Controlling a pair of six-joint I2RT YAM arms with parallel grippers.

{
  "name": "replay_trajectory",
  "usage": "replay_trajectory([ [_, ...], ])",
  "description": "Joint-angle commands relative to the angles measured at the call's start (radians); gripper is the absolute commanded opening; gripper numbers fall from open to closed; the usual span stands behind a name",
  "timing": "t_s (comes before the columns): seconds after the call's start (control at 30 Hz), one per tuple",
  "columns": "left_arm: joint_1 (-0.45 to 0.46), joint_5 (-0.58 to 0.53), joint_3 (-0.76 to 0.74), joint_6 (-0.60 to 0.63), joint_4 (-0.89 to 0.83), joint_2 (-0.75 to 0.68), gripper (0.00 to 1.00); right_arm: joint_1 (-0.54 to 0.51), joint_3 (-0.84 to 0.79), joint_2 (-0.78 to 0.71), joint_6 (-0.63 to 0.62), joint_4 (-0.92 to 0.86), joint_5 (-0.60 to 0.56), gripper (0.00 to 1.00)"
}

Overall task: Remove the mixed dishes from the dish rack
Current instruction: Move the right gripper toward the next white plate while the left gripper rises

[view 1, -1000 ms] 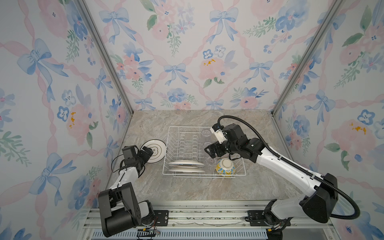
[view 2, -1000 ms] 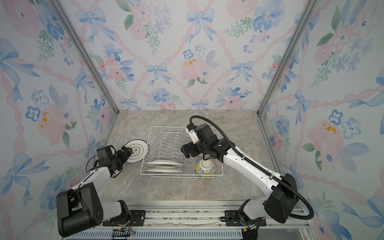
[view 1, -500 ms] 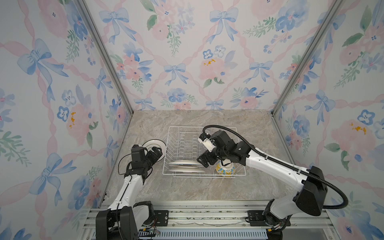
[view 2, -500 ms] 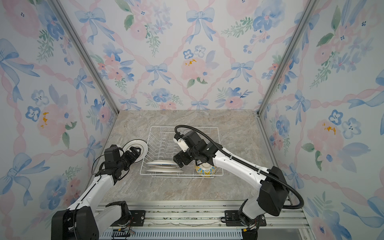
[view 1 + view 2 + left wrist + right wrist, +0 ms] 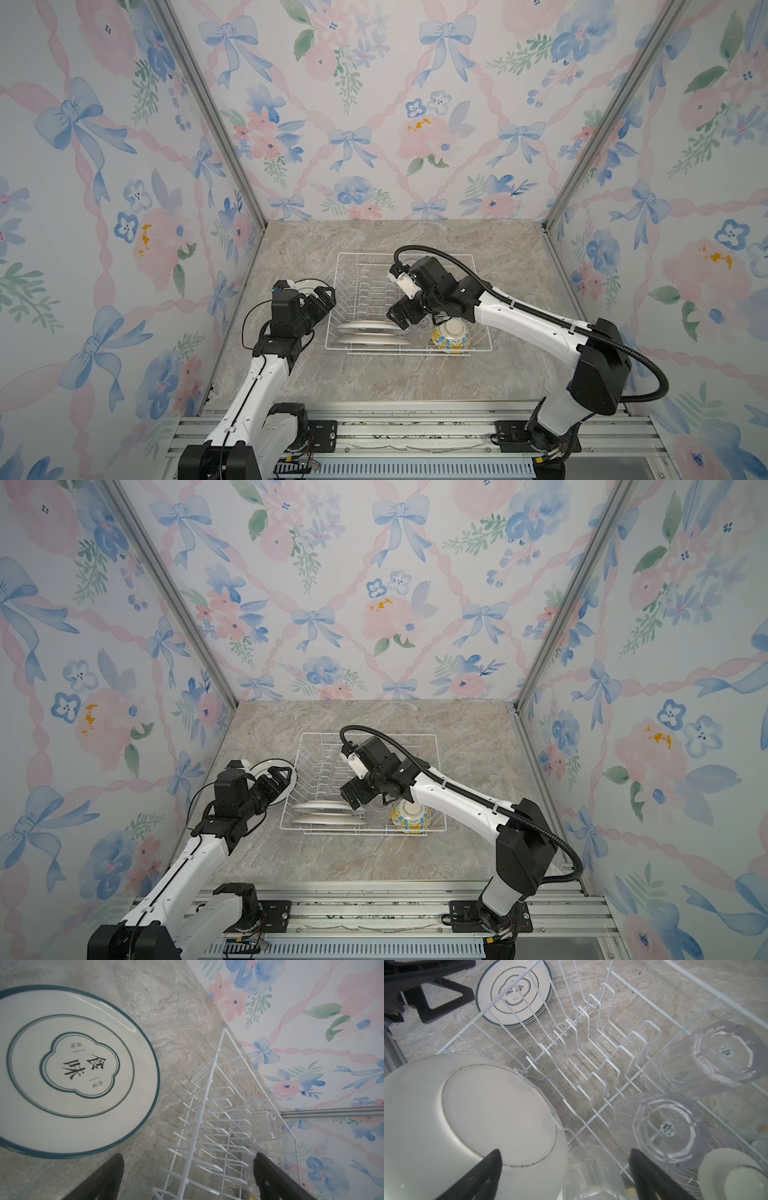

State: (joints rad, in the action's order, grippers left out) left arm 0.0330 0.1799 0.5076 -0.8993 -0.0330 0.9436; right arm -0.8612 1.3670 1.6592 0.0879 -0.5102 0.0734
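Three upturned glasses point(image 5: 664, 1128), a patterned bowl point(image 5: 451, 334) and leaning plates point(image 5: 370, 336) crowd the rack point(image 5: 365, 254). The right fingers point(image 5: 483, 1176) hover above them, wide and empty. The left fingers point(image 5: 104, 1180) are wide and empty near the rimmed plate point(image 5: 79, 1070) on the counter point(image 5: 374, 382).

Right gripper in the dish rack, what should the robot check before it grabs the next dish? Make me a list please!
1. Right gripper open: ok, jaws wide apart.
2. Right gripper empty: ok, nothing held.
3. Lined up with a dish: ok, a clear glass sits just below, between its fingers.
4. Clear of the white plate standing in the dish rack: cannot tell, one finger overlaps it in the right wrist view.
5. Left gripper open and empty: ok, apart from the right arm.
6. Bare tabletop for setting down: ok, in front of the rack.
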Motion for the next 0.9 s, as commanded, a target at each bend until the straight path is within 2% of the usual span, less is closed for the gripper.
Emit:
replay_trajectory([
  [0.0,0.019,-0.027,0.039,-0.009,-0.016,0.013,0.98,-0.006,0.044,0.047,-0.015,-0.03,-0.002,0.98],
  [0.5,0.101,-0.073,0.087,0.008,-0.014,0.027,0.98,-0.003,0.159,0.208,-0.036,-0.067,-0.032,0.98],
  [0.87,0.153,-0.103,0.112,0.002,-0.016,0.037,0.98,0.068,0.213,0.244,0.047,-0.039,0.003,0.95],
])
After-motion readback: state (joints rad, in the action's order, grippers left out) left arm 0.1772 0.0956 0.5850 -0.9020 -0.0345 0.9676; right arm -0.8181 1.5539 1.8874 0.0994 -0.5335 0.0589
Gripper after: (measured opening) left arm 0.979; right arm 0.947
